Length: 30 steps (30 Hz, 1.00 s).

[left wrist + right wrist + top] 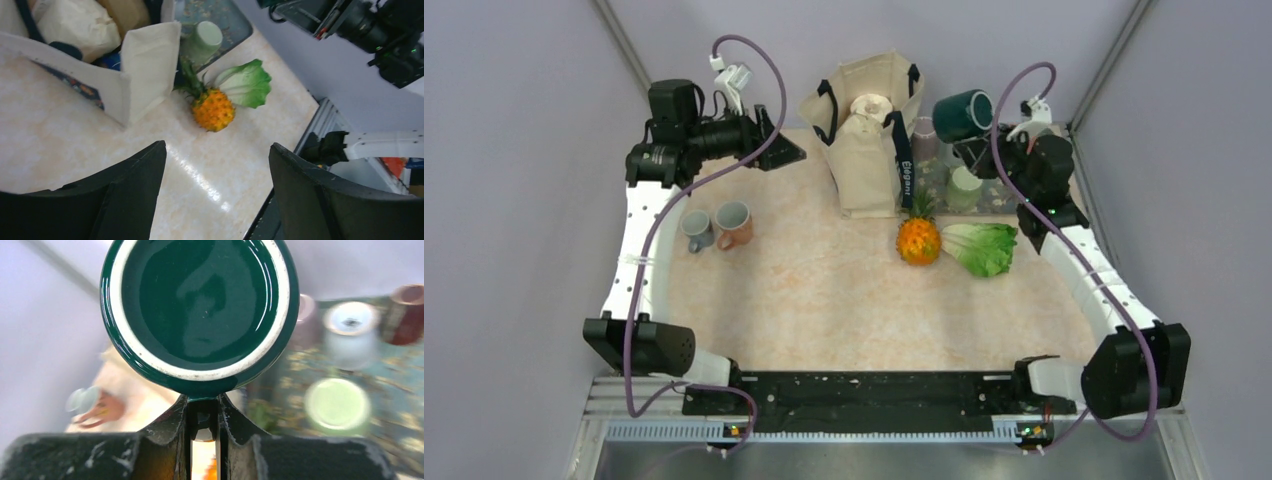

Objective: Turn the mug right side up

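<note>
Right wrist view: right gripper (202, 415) pinches dark green mug (200, 305), fingers nearly together under it, mug base facing camera. Top external view: mug is held in air, tipped on its side, above tray (1002, 196) at back right of table. Pale green cup (965, 187) sits on tray below. Left gripper (217, 150) is spread wide, holding nothing, over table (60, 130) at back left.

Dark green mug (962, 116) aloft; seemingly tipped sideways, white-ringed base exposed.

Top camera looks down; both wrist views share the pale green cup (204, 39).
</note>
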Tool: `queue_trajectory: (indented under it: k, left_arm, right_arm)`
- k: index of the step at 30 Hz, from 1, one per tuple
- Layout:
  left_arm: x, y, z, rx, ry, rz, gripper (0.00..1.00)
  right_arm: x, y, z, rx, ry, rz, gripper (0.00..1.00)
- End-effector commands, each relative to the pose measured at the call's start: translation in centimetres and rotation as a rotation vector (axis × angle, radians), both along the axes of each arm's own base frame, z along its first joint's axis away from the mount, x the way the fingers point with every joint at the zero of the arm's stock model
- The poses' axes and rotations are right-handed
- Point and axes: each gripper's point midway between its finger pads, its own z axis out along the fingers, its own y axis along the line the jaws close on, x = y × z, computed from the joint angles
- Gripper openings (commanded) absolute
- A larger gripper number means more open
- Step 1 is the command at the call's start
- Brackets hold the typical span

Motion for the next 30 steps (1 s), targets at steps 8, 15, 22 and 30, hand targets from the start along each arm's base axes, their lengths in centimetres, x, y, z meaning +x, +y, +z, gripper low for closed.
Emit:
queue_trajectory:
  k: [8, 15, 22, 30]
  left_arm:
    - [-0.5, -5.9, 5.1, -0.242, -0.025, -0.179, 0.86]
    - [-1.0, -8.3, 5.0, -0.277, 0.019, -0.247, 0.83]
    - [-2.0, -9.0, 5.0, -0.304, 0.033, -0.289, 0.75]
    - [-2.0, -9.3, 6.0, -0.322, 0.008, -0.306, 0.57]
  right_arm:
    - [-7.9, 14.2, 13.6, 0.302, -0.337, 0.44, 0.0]
    - [-9.5, 19.9, 13.8, 0.361, -0.318, 0.589, 0.0]
    - [-9.6, 22.7, 13.3, 0.411, -0.287, 0.672, 0.0]
    - [-11.5, 26.8, 12.2, 0.482, -0.208, 0.822, 0.0]
